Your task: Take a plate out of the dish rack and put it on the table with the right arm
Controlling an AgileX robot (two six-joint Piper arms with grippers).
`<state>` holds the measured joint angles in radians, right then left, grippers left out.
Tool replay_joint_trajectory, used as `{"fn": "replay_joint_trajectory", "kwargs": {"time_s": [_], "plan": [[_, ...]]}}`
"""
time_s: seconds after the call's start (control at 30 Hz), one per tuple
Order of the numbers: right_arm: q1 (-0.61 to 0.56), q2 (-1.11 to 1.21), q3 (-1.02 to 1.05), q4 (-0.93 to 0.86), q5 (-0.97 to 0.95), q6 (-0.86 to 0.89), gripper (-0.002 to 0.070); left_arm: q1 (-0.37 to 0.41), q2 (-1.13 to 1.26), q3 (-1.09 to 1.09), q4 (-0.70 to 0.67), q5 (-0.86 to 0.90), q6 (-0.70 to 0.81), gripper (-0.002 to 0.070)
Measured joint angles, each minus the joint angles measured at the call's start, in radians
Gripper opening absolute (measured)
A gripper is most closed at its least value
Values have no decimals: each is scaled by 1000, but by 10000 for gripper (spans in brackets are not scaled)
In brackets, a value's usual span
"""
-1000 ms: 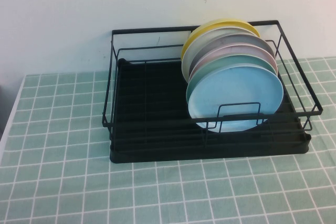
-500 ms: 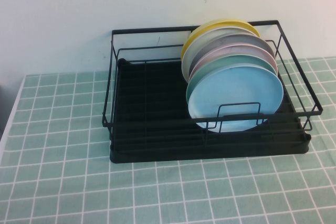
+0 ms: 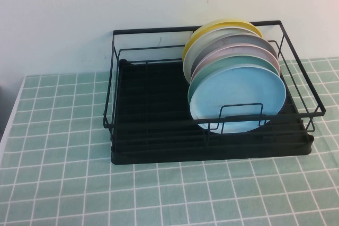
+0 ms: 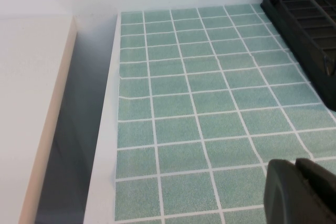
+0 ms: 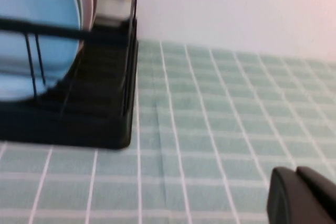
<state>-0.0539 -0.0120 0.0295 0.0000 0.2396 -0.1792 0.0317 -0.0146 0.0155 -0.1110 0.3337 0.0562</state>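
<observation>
The sky-blue plate (image 3: 237,98) stands on edge at the front of a row of plates in the right half of the black wire dish rack (image 3: 153,110). It also shows in the right wrist view (image 5: 37,35) behind the rack's wires. Neither arm shows in the high view. My right gripper (image 5: 295,174) is shut and empty, low over the green tiled table (image 5: 210,124) to the right of the rack. My left gripper (image 4: 295,165) is shut and empty over the table (image 4: 184,103) to the left of the rack (image 4: 310,19).
Behind the blue plate stand a mint-green plate (image 3: 225,67), a pink-rimmed one (image 3: 212,56), a grey one, a white one and a yellow one (image 3: 212,26). The rack's left half holds nothing. The table's left edge (image 4: 107,129) drops off beside a white counter. A white wall stands behind.
</observation>
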Motion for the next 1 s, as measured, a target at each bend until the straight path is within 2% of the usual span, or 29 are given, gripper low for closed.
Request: {"fn": "replay_joint_trajectory", "kwargs": {"time_s": [0.4, 0.57, 0.73, 0.87, 1.0], "plan": [[0, 0, 0, 0, -681, 31, -1, 0, 0, 0, 0, 0, 0, -3], [0, 0, 0, 35, -808, 38, -1, 0, 0, 0, 0, 0, 0, -3], [0, 0, -13, 117, -776, 36, -1, 0, 0, 0, 0, 0, 0, -3], [0, 0, -139, 133, -484, -12, -1, 0, 0, 0, 0, 0, 0, -3], [0, 65, -363, 135, -142, -80, -1, 0, 0, 0, 0, 0, 0, -3]]}}
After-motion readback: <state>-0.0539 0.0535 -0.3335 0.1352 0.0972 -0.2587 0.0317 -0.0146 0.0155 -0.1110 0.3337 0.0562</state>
